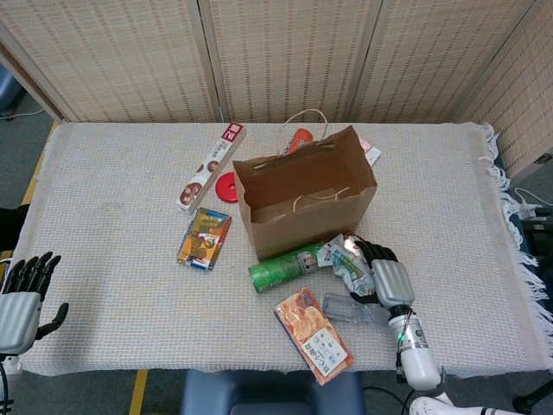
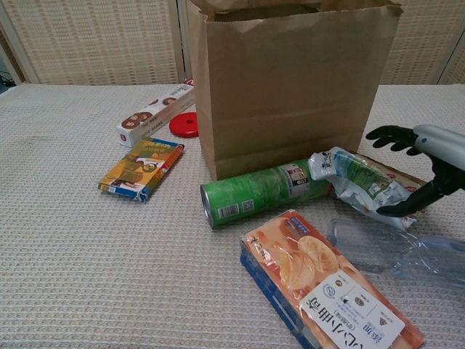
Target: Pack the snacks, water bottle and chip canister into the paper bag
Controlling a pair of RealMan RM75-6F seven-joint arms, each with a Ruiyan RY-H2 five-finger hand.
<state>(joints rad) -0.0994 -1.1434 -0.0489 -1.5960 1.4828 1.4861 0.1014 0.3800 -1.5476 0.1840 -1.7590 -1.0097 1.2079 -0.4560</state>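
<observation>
1. Woven rattan screens stand behind the cloth-covered table (image 1: 104,181), where the open brown paper bag (image 1: 304,203) stands upright mid-table.
2. Just in front of the bag, toward the table's near edge, lie the green chip canister (image 2: 256,195), the crinkled foil snack packet (image 2: 363,186) and the clear plastic water bottle (image 2: 396,247).
3. At the packet, the right hand (image 2: 418,169) has fingers spread around it; a firm grip I cannot confirm.
4. Likely light, soft and slippery, the packet wants a pinch across its bunched middle.
5. Spread and holding nothing, the left hand (image 1: 22,298) waits at the near left corner.
</observation>
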